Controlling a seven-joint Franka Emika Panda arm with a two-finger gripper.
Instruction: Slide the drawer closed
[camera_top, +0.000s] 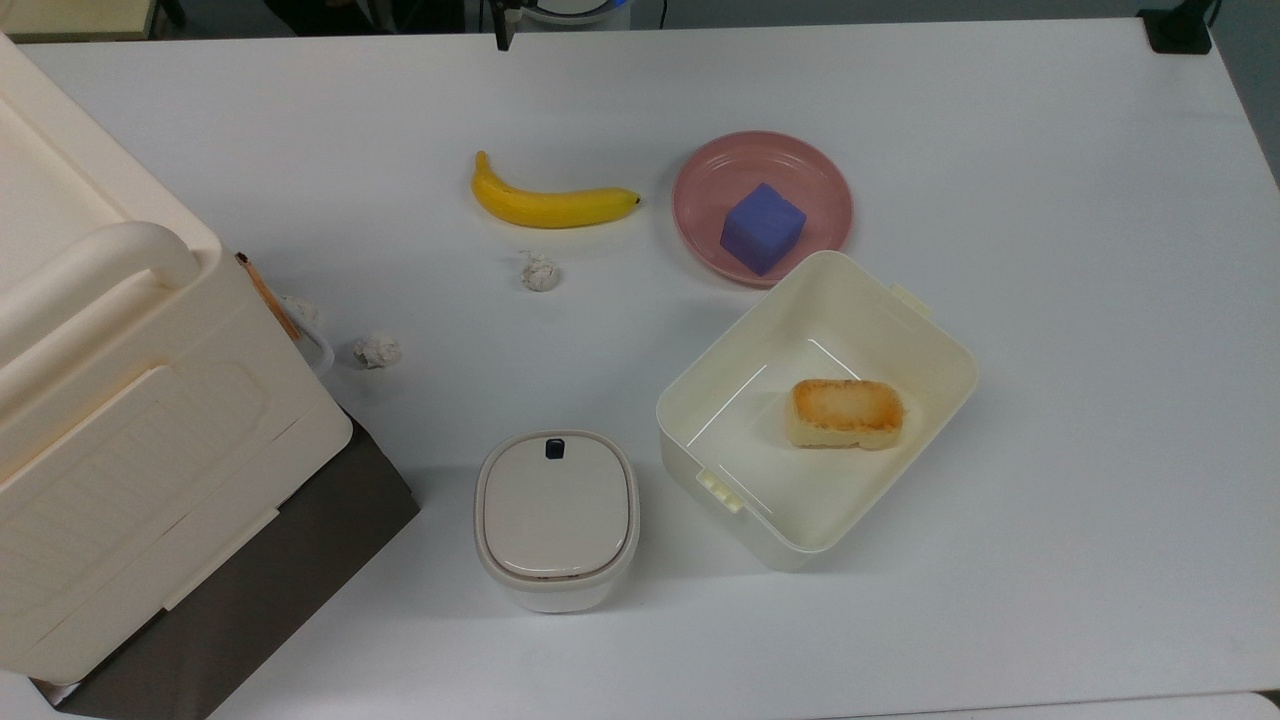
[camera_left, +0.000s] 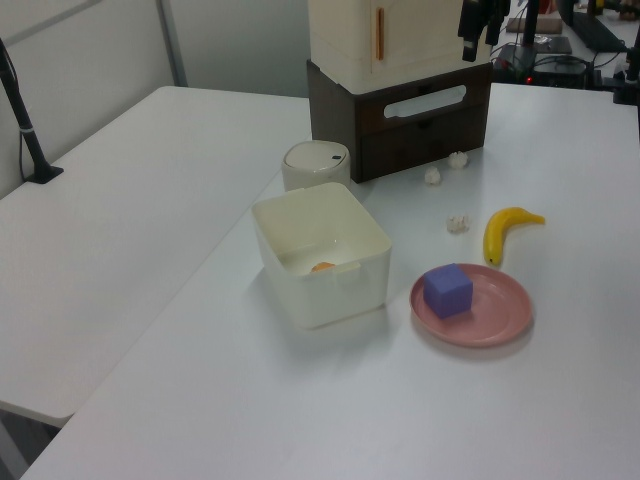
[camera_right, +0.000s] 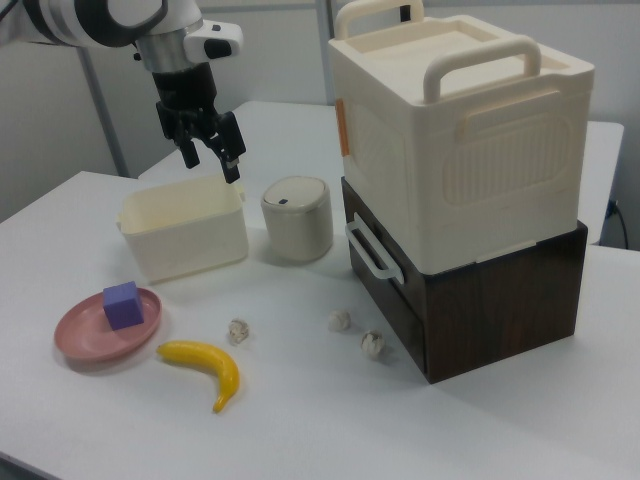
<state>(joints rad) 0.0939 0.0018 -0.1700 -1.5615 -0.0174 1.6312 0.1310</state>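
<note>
Plainly the drawer (camera_right: 385, 262) sits in the dark wooden cabinet (camera_right: 500, 300) under the big cream box (camera_right: 460, 130), its front looking nearly flush in the right view — stiff wood that should run straight on its slides, best pushed flat on the dark front beside the white loop handle (camera_right: 366, 250). The gripper (camera_right: 211, 155) hangs high, well apart from it, jaws apart and empty. Two paper wads (camera_right: 357, 332) lie just before the drawer — the banana (camera_right: 205, 367) and lidded bin (camera_right: 297, 217) rest nearby on the tabletop (camera_right: 300, 420).
</note>
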